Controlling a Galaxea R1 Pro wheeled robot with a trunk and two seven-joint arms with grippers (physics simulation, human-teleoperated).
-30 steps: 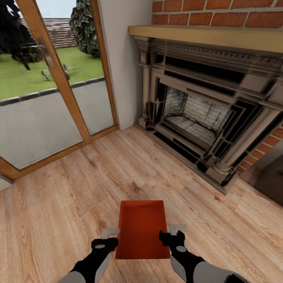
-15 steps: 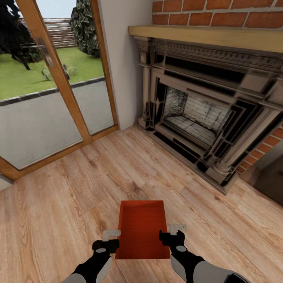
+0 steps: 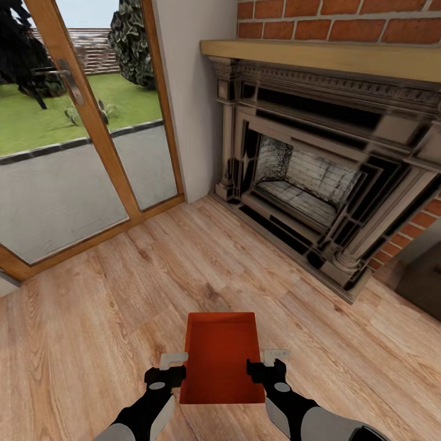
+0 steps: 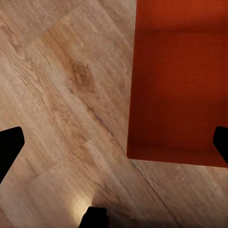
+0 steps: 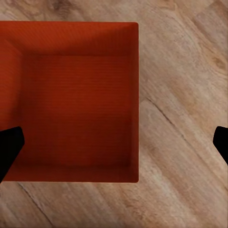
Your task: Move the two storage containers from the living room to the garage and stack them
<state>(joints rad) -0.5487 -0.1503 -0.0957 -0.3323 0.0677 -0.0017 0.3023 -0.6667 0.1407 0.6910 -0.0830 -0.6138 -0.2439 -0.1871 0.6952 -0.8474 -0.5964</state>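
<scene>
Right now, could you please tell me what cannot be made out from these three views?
- Second box: not among what these views take in.
- Box near end, head view: whether it rests on the wood floor or is lifted cannot be told.
- Left gripper and right gripper, wrist views: the fingers are cut off by the picture edges, so contact with the box walls is unclear.
- Dark furniture, head view: cut by the right edge.

One orange-red storage container (image 3: 220, 358) sits on the wood-plank floor (image 3: 92, 318), at six o'clock in the head view. Two end effectors flank it: the left end effector (image 3: 174, 362) at seven o'clock, the right end effector (image 3: 269, 360) at five. One brick fireplace (image 3: 318, 177) stands at two o'clock, and one glazed door (image 3: 79, 135) with one handle (image 3: 64, 76) at ten o'clock.
</scene>
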